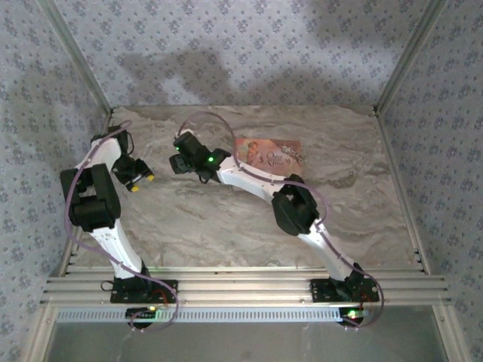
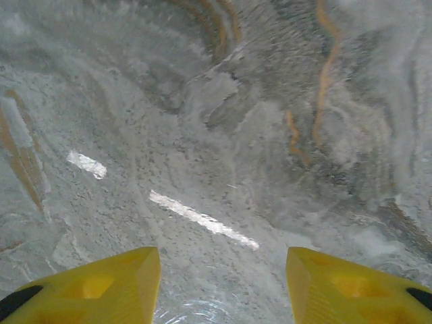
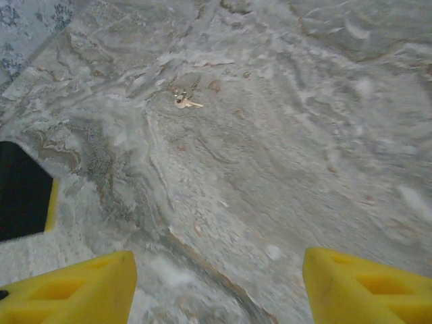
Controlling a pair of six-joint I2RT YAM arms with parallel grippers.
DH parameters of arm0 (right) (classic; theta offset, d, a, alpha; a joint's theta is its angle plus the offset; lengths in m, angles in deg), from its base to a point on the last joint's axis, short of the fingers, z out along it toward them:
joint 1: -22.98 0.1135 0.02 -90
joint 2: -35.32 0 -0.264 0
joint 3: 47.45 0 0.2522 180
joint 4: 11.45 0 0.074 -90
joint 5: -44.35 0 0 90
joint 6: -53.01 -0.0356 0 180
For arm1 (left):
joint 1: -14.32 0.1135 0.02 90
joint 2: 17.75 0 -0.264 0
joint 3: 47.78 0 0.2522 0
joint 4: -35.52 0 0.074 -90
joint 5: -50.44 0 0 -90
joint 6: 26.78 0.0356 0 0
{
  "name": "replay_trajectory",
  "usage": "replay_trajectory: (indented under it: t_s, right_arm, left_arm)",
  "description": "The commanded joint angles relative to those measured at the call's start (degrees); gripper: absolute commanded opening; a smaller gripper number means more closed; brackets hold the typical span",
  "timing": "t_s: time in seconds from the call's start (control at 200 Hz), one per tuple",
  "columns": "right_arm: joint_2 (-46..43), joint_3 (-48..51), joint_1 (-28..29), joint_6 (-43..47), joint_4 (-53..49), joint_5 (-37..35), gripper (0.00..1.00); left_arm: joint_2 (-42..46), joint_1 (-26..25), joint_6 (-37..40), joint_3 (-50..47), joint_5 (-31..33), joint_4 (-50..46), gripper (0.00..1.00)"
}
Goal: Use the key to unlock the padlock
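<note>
A small brass-coloured key lies flat on the marble table, ahead of my right gripper and a little to its left. That gripper is open, its yellow fingers wide apart over bare marble. From above, the right gripper reaches toward the table's back left. My left gripper sits close by to its left. In its wrist view the left gripper is open too, with bare marble between its fingers. The padlock is out of view.
A pink floral box lies at the back of the table, right of the right wrist. A black and yellow part of the left arm shows at the right wrist view's left edge. Patterned walls enclose the table.
</note>
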State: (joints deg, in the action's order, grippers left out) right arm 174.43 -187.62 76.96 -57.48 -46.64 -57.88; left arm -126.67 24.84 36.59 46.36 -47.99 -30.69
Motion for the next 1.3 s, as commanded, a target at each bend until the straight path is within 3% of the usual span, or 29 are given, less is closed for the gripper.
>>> replay_trajectory:
  t_s: [0.0,0.08,0.25,0.365,0.53,0.68,0.944,1.294]
  right_arm:
    - [2.5,-4.0,-0.3,-0.7,2.1,-1.4,0.65]
    - [4.5,-5.6,-0.4,-0.5,4.2,-1.9,0.63]
    - [6.7,-7.8,-0.6,-0.8,2.3,-1.7,0.63]
    - [3.4,-2.0,-0.5,-1.9,2.8,-2.7,0.63]
    - [-7.1,14.4,-1.1,-3.8,8.3,-5.3,0.63]
    - [-14.8,25.2,-1.8,-4.1,10.8,-6.7,0.64]
    - [-19.3,29.4,-2.0,-3.5,10.3,-7.8,0.65]
    - [-18.2,25.6,-2.3,-4.0,10.0,-8.0,0.65]
  left_arm:
    - [2.4,0.2,-1.4,0.8,-5.3,5.8,0.49]
    - [2.2,0.1,-4.3,0.1,-7.0,7.8,0.48]
    - [5.7,-0.4,-6.8,-7.0,-4.5,16.3,0.47]
    - [5.8,-5.1,-8.2,-9.7,-6.6,24.1,0.45]
    - [-0.8,-15.9,-7.0,-1.9,-1.8,27.2,0.46]
    - [-11.5,-21.1,-5.9,10.3,2.0,25.5,0.47]
    - [-22.1,-19.8,-5.2,21.2,1.7,27.5,0.49]
    - [-22.7,-14.5,-7.2,21.4,1.0,32.3,0.52]
